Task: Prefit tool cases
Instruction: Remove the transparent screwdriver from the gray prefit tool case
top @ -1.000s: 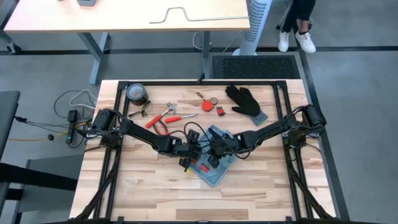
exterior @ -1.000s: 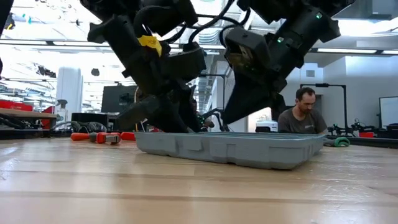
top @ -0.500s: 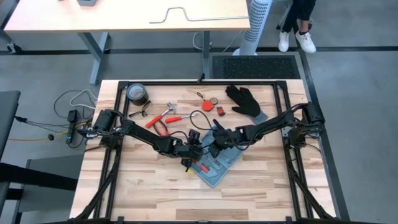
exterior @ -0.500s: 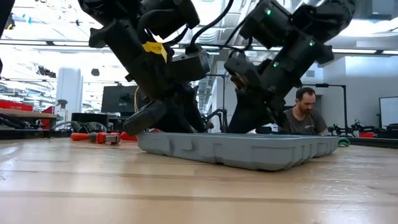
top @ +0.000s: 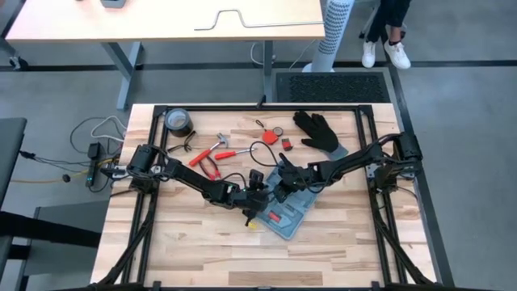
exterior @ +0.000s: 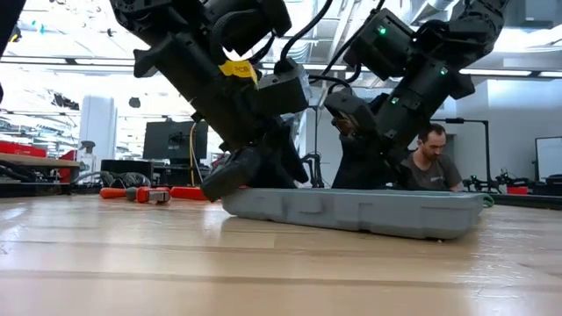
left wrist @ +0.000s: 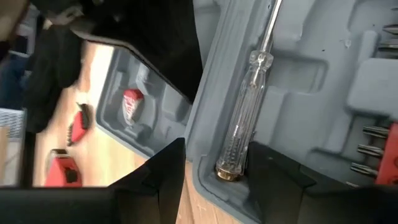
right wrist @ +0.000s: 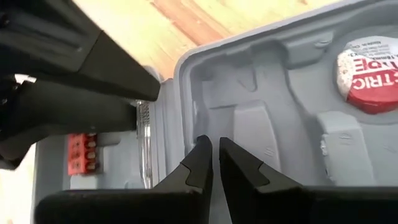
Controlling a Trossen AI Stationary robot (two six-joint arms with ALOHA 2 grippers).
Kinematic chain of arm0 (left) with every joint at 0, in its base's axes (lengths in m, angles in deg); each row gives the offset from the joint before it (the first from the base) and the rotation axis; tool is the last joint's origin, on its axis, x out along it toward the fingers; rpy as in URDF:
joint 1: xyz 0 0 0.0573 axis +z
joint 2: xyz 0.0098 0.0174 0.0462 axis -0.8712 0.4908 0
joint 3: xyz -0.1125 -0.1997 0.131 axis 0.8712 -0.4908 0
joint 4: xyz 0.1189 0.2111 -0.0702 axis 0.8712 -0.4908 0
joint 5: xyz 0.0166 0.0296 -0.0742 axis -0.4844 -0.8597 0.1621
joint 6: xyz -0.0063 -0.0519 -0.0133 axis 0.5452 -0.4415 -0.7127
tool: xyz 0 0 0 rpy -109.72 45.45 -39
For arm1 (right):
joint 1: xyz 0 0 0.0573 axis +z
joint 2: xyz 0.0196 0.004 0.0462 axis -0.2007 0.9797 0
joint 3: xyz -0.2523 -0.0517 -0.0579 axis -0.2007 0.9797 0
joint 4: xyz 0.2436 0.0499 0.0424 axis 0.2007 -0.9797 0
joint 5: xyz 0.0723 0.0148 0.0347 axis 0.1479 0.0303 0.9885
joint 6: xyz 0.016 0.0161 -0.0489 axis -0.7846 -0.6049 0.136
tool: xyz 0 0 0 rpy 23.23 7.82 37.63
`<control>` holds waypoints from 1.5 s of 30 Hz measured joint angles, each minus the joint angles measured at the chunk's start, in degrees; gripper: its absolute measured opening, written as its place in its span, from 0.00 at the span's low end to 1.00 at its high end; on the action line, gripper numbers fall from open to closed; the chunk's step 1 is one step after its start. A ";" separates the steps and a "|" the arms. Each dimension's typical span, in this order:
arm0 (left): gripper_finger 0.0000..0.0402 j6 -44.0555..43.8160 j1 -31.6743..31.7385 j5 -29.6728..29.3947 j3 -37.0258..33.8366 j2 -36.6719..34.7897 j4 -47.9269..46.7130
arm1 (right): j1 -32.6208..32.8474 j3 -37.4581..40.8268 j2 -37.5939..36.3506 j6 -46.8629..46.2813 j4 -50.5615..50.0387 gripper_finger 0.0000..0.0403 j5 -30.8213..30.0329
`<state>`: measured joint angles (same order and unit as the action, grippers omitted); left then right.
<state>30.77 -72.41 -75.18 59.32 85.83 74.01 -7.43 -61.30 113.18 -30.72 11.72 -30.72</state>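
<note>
a: where's the tool case (top: 284, 207)?
b: mid table, lying open, both halves flat. a clear-handled screwdriver (left wrist: 247, 118) sits in a recess, red bit holder (right wrist: 81, 153) near it, red-white tape roll (right wrist: 371, 65) in the other half.
a: left gripper (left wrist: 211, 171)?
b: over the case edge, fingers spread either side of the screwdriver's butt end, not pinching it.
a: right gripper (right wrist: 215, 163)?
b: inside the case's other half, fingertips (right wrist: 201, 155) nearly pressed together, nothing between.
a: around it?
b: black glove (top: 318, 132), red pliers (top: 207, 158) and dark tape roll (top: 178, 122) on the far side of the table. person (exterior: 430, 161) seated in bkgd.
</note>
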 joint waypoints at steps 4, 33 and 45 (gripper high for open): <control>0.38 4.44 0.52 -3.15 0.33 0.18 4.97 | 0.02 0.07 0.00 0.46 -0.37 0.11 0.46; 0.33 1.56 1.04 -5.35 4.51 -2.21 -2.64 | 0.52 5.12 -0.04 -3.18 7.63 0.04 0.45; 0.33 1.07 1.15 -0.43 4.45 -4.11 -1.94 | 0.63 5.28 -0.04 -3.31 7.26 0.04 0.71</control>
<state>31.83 -71.25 -75.61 63.77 81.73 72.06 -6.80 -56.02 113.14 -34.03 18.98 -30.02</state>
